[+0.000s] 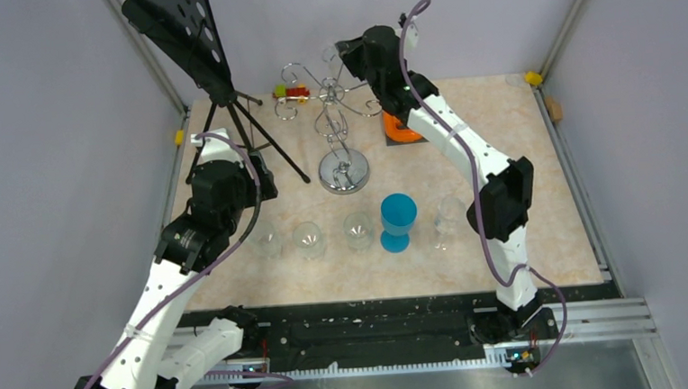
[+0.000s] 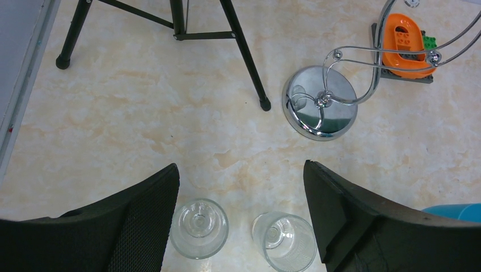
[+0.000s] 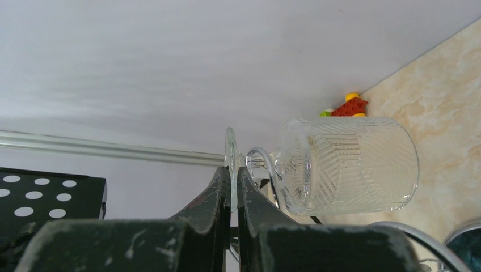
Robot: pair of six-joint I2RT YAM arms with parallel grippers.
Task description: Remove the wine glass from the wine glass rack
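The chrome wine glass rack [image 1: 340, 123] stands at the back middle of the table; its mirrored base also shows in the left wrist view [image 2: 320, 110]. A clear ribbed wine glass [image 3: 347, 165] hangs on one of the rack's upper hook arms, and shows faintly in the top view [image 1: 330, 58]. My right gripper [image 3: 233, 174] is shut on the thin round foot of this glass, up at the rack's top right [image 1: 353, 57]. My left gripper [image 2: 241, 165] is open and empty, hovering above two clear glasses [image 2: 199, 228] standing on the table, left of the rack [image 1: 258, 180].
A black tripod music stand [image 1: 226, 93] stands at the back left. A row of clear glasses [image 1: 308, 240] and a blue goblet [image 1: 398, 220] stands across the table's middle. An orange piece [image 1: 399, 128] lies right of the rack, and toy bricks [image 1: 291, 93] lie by the back wall.
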